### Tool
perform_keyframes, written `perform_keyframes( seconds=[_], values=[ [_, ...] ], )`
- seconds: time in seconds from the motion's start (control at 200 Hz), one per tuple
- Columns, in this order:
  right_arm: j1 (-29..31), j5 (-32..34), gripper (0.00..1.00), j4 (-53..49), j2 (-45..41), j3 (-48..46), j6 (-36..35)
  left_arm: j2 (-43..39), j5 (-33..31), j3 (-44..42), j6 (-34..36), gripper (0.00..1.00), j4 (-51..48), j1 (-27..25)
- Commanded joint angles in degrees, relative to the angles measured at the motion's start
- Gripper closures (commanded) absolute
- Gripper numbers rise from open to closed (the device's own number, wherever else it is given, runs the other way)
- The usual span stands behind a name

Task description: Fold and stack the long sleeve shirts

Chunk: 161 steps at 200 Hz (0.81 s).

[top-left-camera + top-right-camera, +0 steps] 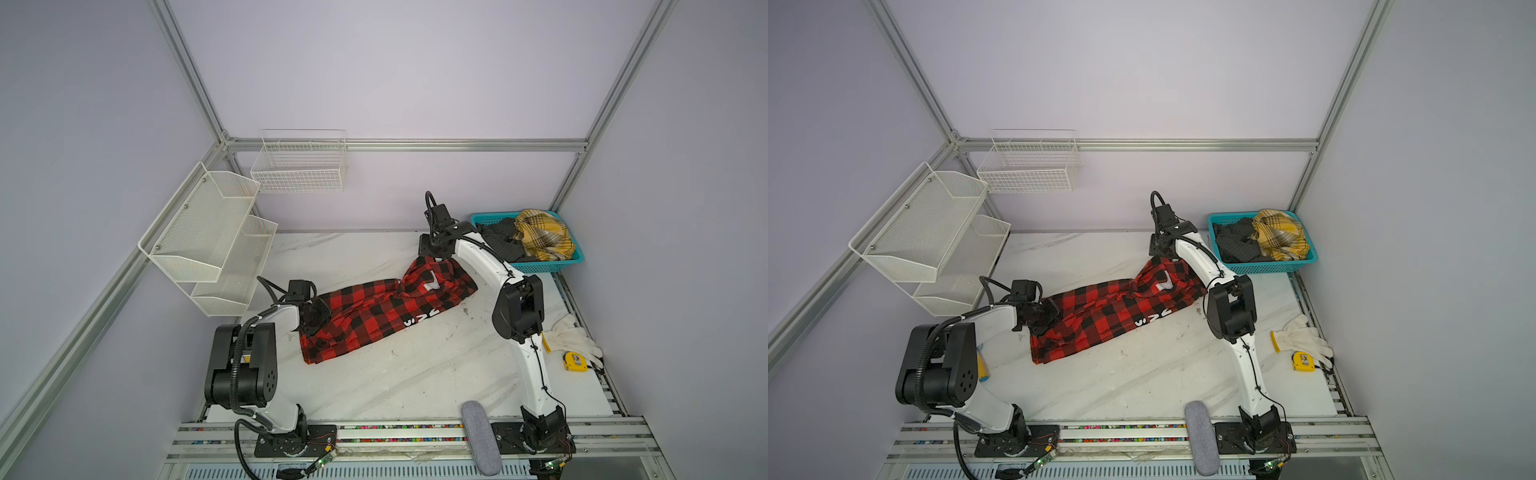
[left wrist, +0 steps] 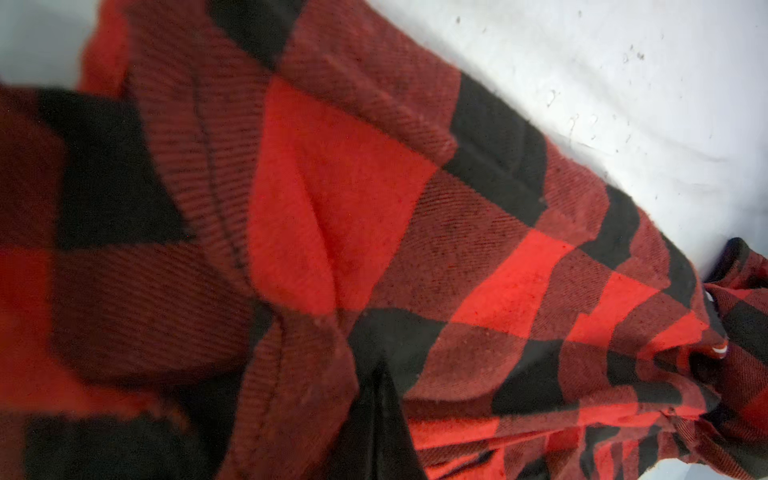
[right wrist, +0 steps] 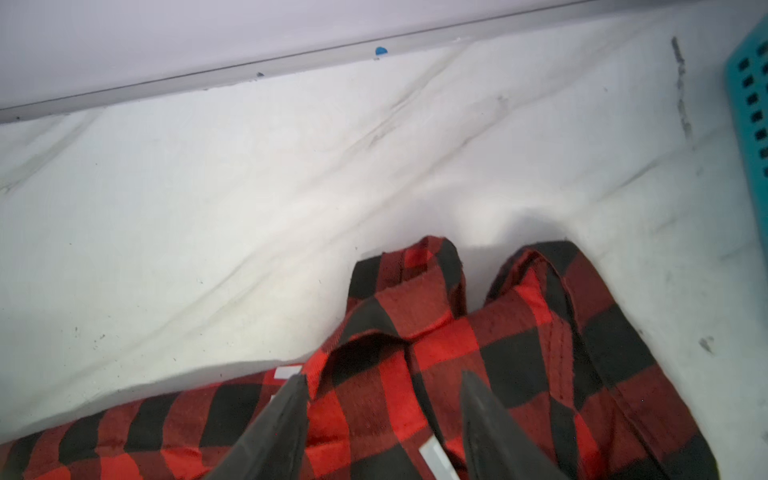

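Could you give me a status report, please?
Left gripper shut on plaid shirt, left end. Right gripper open over far end. Shirt lies in long strip on table. Gloves, tape measure well aside.

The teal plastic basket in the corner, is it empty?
No, the teal plastic basket holds a crumpled yellow checked cloth and dark grey clothes.

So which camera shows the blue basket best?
Both top views: the whole basket shows there. The right wrist view catches only one edge; the left wrist view shows none of it.
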Motion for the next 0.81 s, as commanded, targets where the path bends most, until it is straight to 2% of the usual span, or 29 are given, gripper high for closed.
perform_keyframes(
  seconds=[0.0,0.3,0.365,0.45,0.515,0.8],
  values=[
    [-0.76,-0.15,0.41,-1.15,5.43,4.83,0.45,2.81,-5.55,-1.77,1.49,1.00,-6.39,1.24],
    [-2.14,-0.53,0.43,-1.22,11.57,10.73,0.73,2.59,-5.49,-2.12,1.71,1.00,-6.61,1.63],
    [-2.15,-1.64,0.56,-1.20,12.40,10.98,0.47,2.50,-5.38,-2.17,1.74,1.00,-6.61,1.76],
    [-2.10,-1.85,0.86,-0.58,12.83,10.08,0.12,2.41,-5.37,-2.26,1.75,1.00,-6.63,1.84],
    [-2.15,-1.06,1.00,0.10,12.27,9.06,-0.34,2.35,-5.46,-2.46,1.82,1.00,-6.68,1.89],
    [-2.11,3.76,1.00,4.24,2.36,5.85,-2.10,2.04,-6.17,-2.82,1.84,1.00,-6.98,2.33]
  ],
)
